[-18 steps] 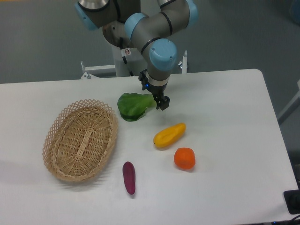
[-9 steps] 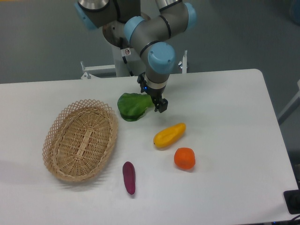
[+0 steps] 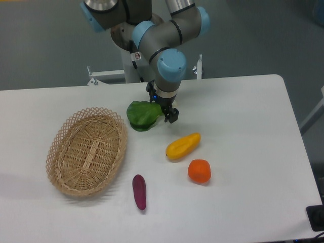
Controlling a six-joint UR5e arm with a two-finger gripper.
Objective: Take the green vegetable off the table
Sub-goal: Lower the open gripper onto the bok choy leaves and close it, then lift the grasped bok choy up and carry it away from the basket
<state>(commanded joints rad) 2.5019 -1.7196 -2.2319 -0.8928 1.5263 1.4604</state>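
The green vegetable (image 3: 142,114) lies flat on the white table (image 3: 243,131), its broad dark leaf pointing left toward the basket. Its pale stem end is tucked under my gripper (image 3: 168,112). The gripper comes down from above at that right end, and one black fingertip (image 3: 173,117) shows just past the stem, low over the tabletop. The jaws look open, set on either side of the stem end, and the wrist hides most of them. The vegetable still rests on the table.
A woven oval basket (image 3: 87,150) sits to the left. A yellow oblong vegetable (image 3: 183,145) and an orange fruit (image 3: 199,170) lie in front of the gripper. A small purple piece (image 3: 139,191) lies near the front. The robot base (image 3: 131,45) stands behind the table's far edge.
The gripper has shifted slightly left and toward the vegetable's stem end. The green vegetable has stayed where it was.
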